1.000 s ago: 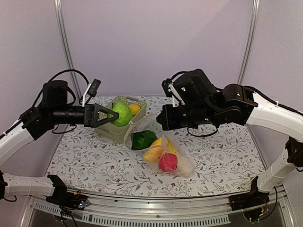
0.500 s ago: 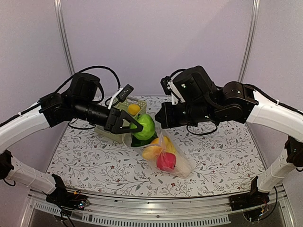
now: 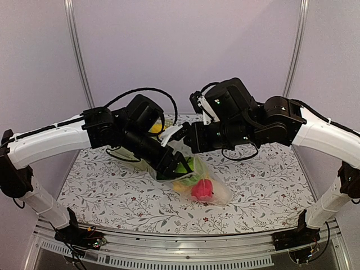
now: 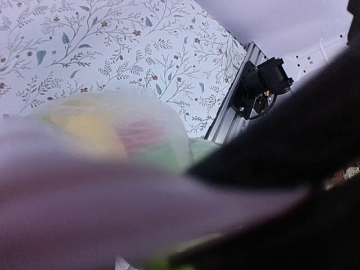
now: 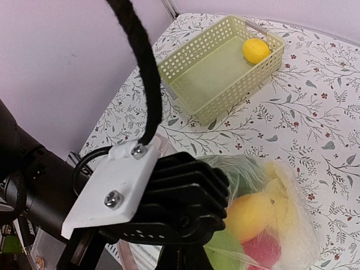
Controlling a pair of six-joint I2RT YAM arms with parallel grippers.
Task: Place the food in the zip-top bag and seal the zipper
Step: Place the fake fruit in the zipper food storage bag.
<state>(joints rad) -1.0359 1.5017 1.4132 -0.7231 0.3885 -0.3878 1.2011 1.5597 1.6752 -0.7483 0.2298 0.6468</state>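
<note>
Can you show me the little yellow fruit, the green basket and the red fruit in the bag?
small yellow fruit point(image 5: 256, 49), right wrist view, on its middle.
basket point(image 5: 242, 93), right wrist view, on its near side wall.
red fruit point(image 3: 201, 189), top view, on its middle.

No legible text anywhere

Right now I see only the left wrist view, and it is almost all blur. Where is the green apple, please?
Observer: In the top view, the green apple sits in the left gripper, at the mouth of the zip-top bag.
Operator: What is in the basket?
Observer: The right wrist view shows only the small yellow fruit there.
Operator: And the right gripper?
Observer: Shut, beside the bag's mouth; whether it pinches the plastic, I cannot tell.
</note>
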